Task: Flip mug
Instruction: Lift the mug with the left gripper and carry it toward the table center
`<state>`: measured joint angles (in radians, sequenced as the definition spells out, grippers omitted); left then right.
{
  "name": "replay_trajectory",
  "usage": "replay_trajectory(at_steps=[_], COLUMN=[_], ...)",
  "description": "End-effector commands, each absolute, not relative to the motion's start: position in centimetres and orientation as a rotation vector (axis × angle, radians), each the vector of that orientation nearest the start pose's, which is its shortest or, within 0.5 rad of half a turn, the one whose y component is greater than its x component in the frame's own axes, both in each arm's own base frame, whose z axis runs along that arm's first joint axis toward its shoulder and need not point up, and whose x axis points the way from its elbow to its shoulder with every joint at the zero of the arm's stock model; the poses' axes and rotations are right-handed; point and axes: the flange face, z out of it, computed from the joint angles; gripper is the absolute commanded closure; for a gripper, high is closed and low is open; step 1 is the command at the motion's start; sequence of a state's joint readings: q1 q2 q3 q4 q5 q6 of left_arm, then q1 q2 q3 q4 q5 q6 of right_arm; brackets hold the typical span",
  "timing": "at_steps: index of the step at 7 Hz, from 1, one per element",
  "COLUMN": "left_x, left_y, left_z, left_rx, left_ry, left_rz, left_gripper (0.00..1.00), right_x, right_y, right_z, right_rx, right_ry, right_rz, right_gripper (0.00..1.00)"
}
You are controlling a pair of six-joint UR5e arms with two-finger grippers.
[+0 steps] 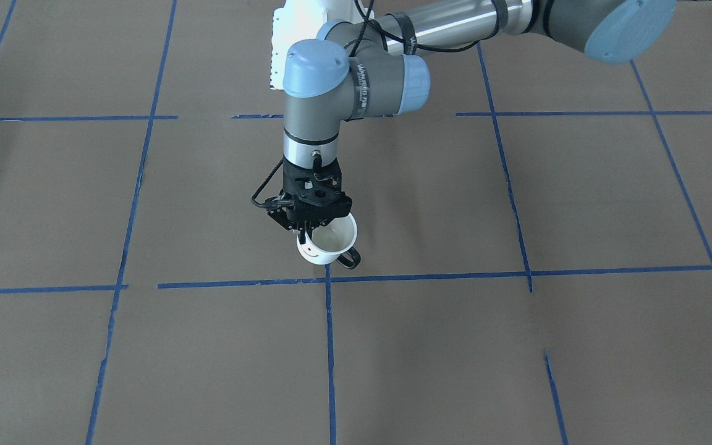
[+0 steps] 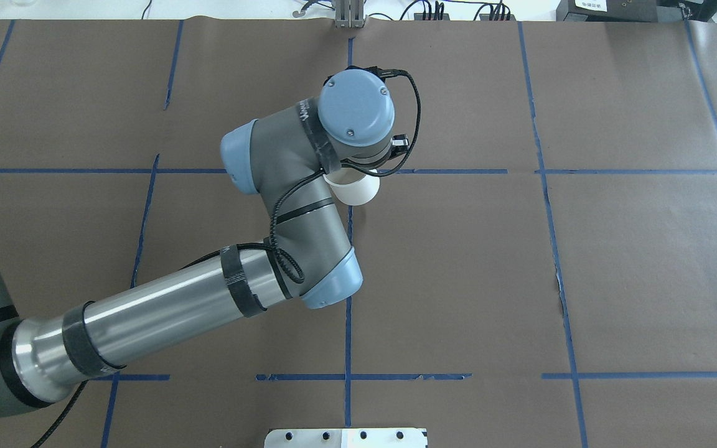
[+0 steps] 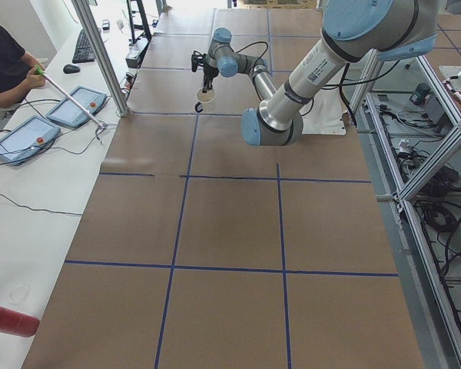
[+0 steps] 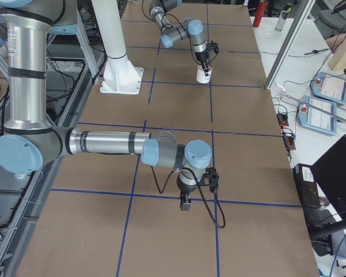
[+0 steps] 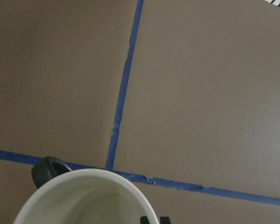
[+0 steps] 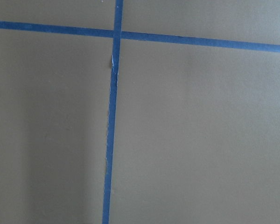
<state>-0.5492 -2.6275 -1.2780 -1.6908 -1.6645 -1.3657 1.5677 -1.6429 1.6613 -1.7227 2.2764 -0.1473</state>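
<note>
While the right arm (image 4: 104,142) hangs low over the bench (image 2: 613,280) well off to the right, its jaws open, the left arm (image 2: 147,317) extends to mid-bench. The left jaws are closed on the mug (image 1: 330,243), pinching its rim on the side away from the robot. The mug is directly beneath them, mouth up, axis clearly tilted. Its handle (image 1: 350,259) points toward the robot's left and the far side, just short of a tape crossing (image 1: 328,279). I cannot tell whether its base touches the bench. Only tape lines show around it.
</note>
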Motion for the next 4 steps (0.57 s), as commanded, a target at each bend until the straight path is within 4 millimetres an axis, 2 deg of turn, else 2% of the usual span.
replay_trajectory(at_steps=[1, 2, 4], left_x=[64.7, 65.9, 66.3], left_y=[-49.7, -48.5, -48.3], left_z=[9.3, 9.4, 9.7], left_rx=[0.220, 0.236, 0.249], left_ry=[0.737, 0.724, 0.714], left_rz=[-0.207, -0.199, -0.198], left_gripper=[1.00, 1.00, 1.00], right_x=[6.7, 6.7, 6.7], right_y=[-45.0, -45.0, -45.0], right_z=[66.8, 66.8, 66.8], right_rx=[-0.077, -0.077, -0.077], right_ry=[-0.712, -0.712, -0.712], right_rz=[-0.097, -0.097, -0.097], right_gripper=[0.00, 0.00, 0.00])
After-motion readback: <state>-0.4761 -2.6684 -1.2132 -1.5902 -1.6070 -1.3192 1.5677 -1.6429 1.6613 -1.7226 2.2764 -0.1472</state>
